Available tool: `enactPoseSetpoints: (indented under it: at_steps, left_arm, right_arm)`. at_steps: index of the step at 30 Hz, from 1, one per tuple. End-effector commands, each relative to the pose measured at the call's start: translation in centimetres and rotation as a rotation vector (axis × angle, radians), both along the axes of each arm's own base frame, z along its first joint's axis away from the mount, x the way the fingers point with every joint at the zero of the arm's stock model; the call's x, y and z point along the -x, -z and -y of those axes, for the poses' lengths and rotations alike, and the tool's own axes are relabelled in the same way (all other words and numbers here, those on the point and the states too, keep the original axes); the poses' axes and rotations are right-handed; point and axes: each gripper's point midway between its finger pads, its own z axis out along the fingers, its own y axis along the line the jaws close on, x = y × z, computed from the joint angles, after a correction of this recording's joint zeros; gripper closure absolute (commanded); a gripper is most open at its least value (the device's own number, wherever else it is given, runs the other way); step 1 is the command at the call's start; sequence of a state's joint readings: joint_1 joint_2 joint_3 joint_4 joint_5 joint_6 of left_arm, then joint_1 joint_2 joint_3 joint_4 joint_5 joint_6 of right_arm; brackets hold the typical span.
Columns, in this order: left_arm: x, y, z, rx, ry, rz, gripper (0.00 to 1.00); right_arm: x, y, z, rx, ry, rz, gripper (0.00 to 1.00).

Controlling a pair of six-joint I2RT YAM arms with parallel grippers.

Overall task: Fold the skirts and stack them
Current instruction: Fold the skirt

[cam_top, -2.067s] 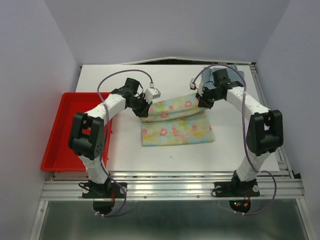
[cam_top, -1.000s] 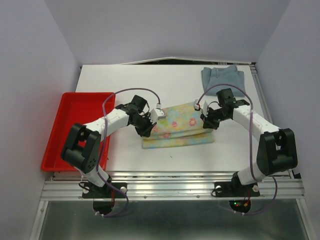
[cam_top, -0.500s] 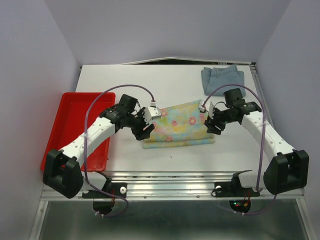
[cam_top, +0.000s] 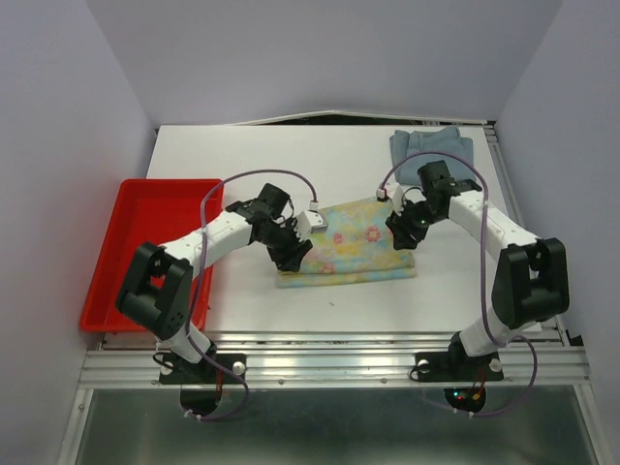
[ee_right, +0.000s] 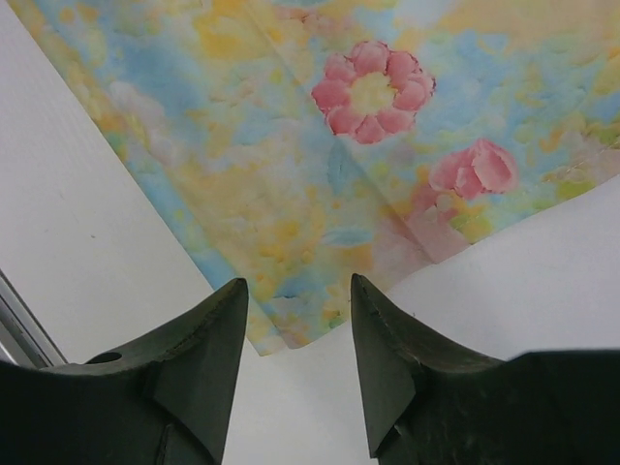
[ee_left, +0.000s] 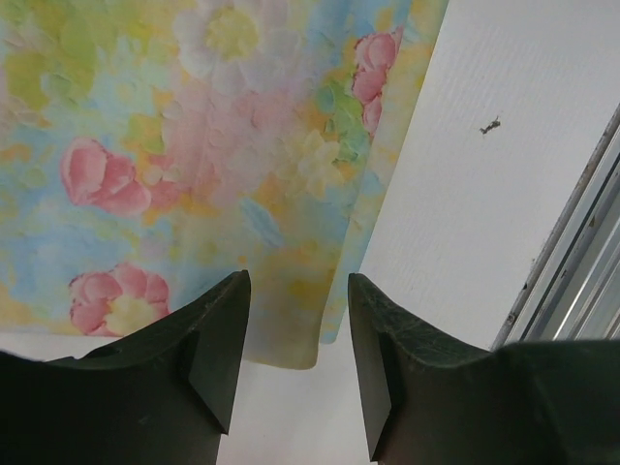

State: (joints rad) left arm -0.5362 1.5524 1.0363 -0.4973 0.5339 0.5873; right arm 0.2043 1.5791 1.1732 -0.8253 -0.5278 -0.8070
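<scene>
The floral skirt [cam_top: 354,242] lies folded in a flat band on the white table, its lower layer sticking out past the upper one along the near edge. My left gripper [cam_top: 295,254] hovers open over its left end; in the left wrist view the floral skirt [ee_left: 223,145] has a corner just past the open gripper [ee_left: 295,325], with nothing between the fingers [ee_left: 215,339]. My right gripper [cam_top: 399,228] is open over the right end. The floral skirt [ee_right: 339,145] there shows its corner just beyond the open gripper [ee_right: 298,334]. The denim skirt [cam_top: 431,150] lies bunched at the back right.
A red tray [cam_top: 145,208] sits at the table's left edge, beside the left arm. The metal rail of the near table edge [ee_left: 572,242] runs close to the left gripper. Grey walls close in the sides and back.
Both grippers were shut on the floral skirt's edge a second ago and have opened and let it go. The cloth now lies folded, and both grippers have pulled back slightly.
</scene>
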Motion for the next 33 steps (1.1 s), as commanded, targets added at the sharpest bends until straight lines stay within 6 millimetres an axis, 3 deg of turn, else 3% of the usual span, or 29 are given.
enactPoseSetpoints:
  at_steps: [1,10,14,17,20,21,23,26,33]
  left_arm:
    - [-0.5,0.0,0.9,-0.009,0.036,0.029,0.44]
    - [-0.2,2.0,0.9,-0.068,0.057,0.031,0.56]
    - [-0.2,2.3,0.8,-0.073,0.052,0.029,0.71]
    - [-0.1,2.4,0.7,-0.073,0.054,0.028,0.77]
    - [0.3,2.4,0.5,-0.071,0.066,0.025,0.89]
    - [0.4,2.2,0.5,-0.067,0.076,0.035,0.94]
    - [0.5,2.0,0.4,-0.066,0.078,0.045,0.95]
    - [0.5,1.7,0.2,-0.068,0.075,0.062,0.99]
    - [0.2,-0.2,0.1,-0.041,0.048,0.118,1.0]
  right_arm:
    - [-0.1,1.1,0.5,0.04,0.01,-0.01,0.47]
    - [1.6,3.1,0.2,0.069,-0.08,-0.012,0.47]
    - [1.8,4.3,0.6,0.102,-0.1,0.005,0.48]
    - [1.6,4.7,0.6,0.121,-0.114,0.027,0.48]
    - [1.9,5.1,0.4,0.124,-0.133,0.026,0.53]
    - [2.0,5.1,0.5,0.128,-0.132,0.03,0.6]
    - [1.8,4.9,0.4,0.125,-0.137,0.045,0.69]
    - [1.9,4.0,0.3,0.112,-0.143,0.062,0.97]
    - [2.6,0.5,0.0,0.082,-0.164,0.105,0.99]
